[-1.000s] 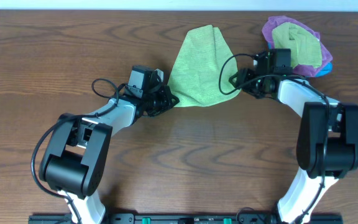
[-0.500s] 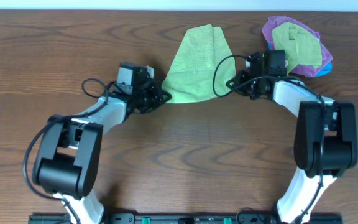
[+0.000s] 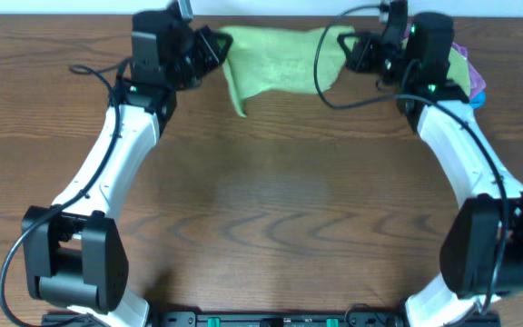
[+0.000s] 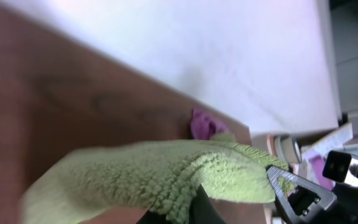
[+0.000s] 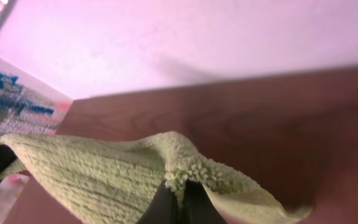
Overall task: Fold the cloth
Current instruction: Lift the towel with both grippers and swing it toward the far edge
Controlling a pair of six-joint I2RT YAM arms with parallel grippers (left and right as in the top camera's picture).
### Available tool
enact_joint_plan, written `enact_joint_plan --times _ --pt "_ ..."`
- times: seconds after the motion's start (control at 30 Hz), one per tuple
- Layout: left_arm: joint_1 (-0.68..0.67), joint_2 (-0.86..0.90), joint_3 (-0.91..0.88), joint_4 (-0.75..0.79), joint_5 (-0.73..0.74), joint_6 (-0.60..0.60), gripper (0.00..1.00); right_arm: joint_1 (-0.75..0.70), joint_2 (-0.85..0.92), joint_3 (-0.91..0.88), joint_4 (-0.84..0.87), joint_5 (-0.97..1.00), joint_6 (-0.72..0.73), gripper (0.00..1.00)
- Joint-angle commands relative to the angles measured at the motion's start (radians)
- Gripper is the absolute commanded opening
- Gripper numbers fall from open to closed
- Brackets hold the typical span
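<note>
You hold the cloth (image 3: 275, 59) stretched above the far side of the worktop (image 3: 271, 209), with the left tool (image 3: 214, 45) and right tool (image 3: 345, 44) each pinching a corner. This looks like the spreading step. Next, lower it flat and keep both corners level.

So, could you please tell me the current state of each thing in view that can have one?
green cloth: unfolded, held up and stretched between both grippers, its left end hanging down.
left gripper: shut on the green cloth's left edge.
right gripper: shut on the green cloth's right edge.
cloth pile: crumpled heap on the table, partly hidden behind the right arm.
</note>
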Motion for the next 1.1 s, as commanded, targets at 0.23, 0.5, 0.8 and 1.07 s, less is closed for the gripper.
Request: enact_joint_plan --times 0.23,0.5,0.8,1.07 --pt "0.05 0.155 0.235 -0.064 -0.008 0.104 0.06 0.002 0.156 0.254 -0.092 0.068 -0.035 0.01" --pt "0.099 0.154 0.241 -0.264 0.116 0.247 0.06 -0.01 0.154 0.262 -0.233 0.033 -0.091 0.01" --pt "0.099 0.154 0.241 -0.607 0.209 0.452 0.05 -0.011 0.091 0.262 -0.532 0.043 -0.267 0.01" --pt "0.098 0.154 0.242 -0.733 0.306 0.523 0.06 -0.017 0.022 0.262 -0.724 0.113 -0.382 0.01"
